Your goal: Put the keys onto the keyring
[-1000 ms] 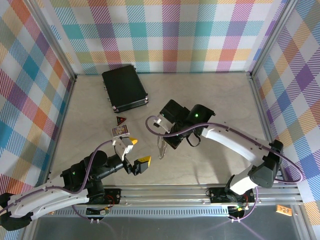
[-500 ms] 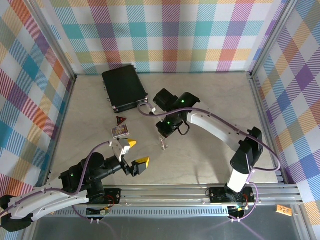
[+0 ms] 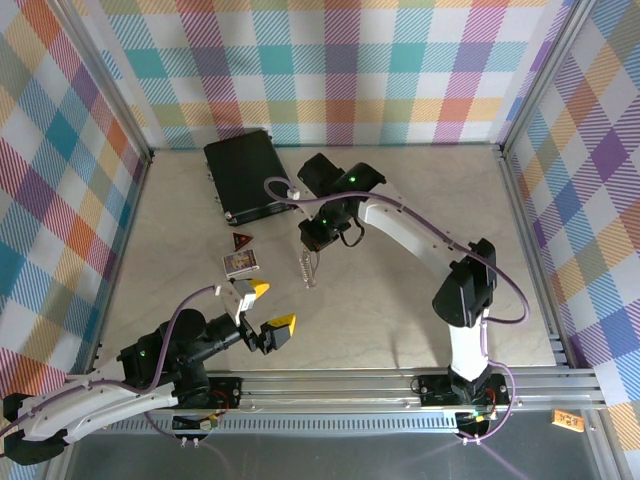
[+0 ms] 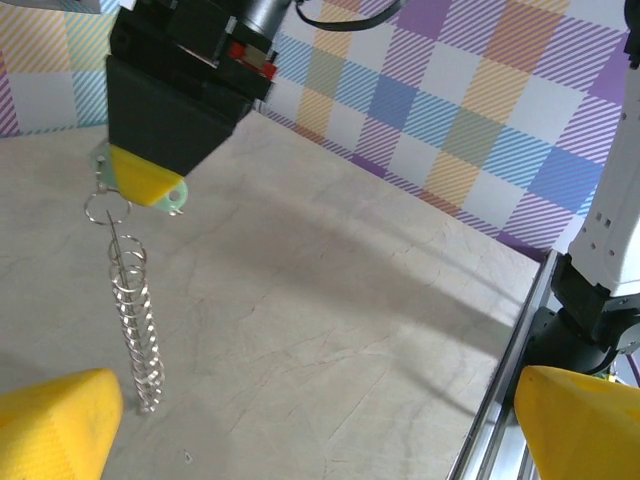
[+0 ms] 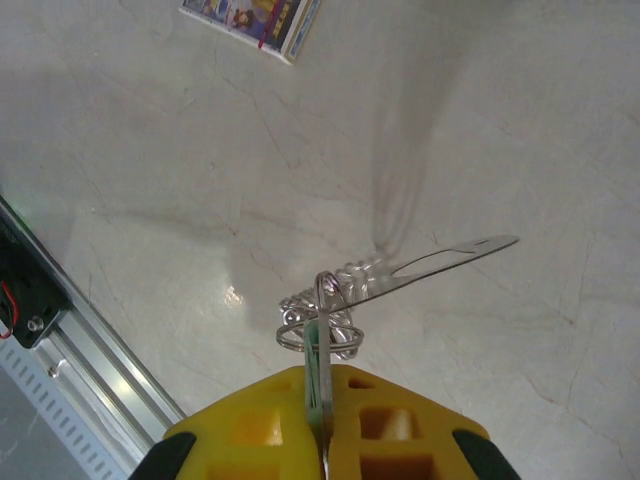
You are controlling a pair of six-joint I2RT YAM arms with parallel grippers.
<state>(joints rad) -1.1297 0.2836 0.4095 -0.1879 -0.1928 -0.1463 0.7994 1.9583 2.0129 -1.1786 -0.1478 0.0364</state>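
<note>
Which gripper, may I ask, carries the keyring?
The right gripper: it pinches the green key from which the keyring hangs; the left gripper is open, empty.

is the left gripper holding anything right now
No, the left gripper is open, its yellow fingers spread wide apart with nothing clamped between them.

White-shelled left arm [image 3: 85, 398] and right arm [image 3: 405, 228]: black joint housings, thin purple cables [image 3: 190, 305] looped alongside, green status lights [image 3: 350, 180] glowing. Left gripper [image 3: 268, 308], right gripper [image 5: 320, 385]: black bodies, blocky yellow plastic fingers [image 4: 55, 425].
</note>
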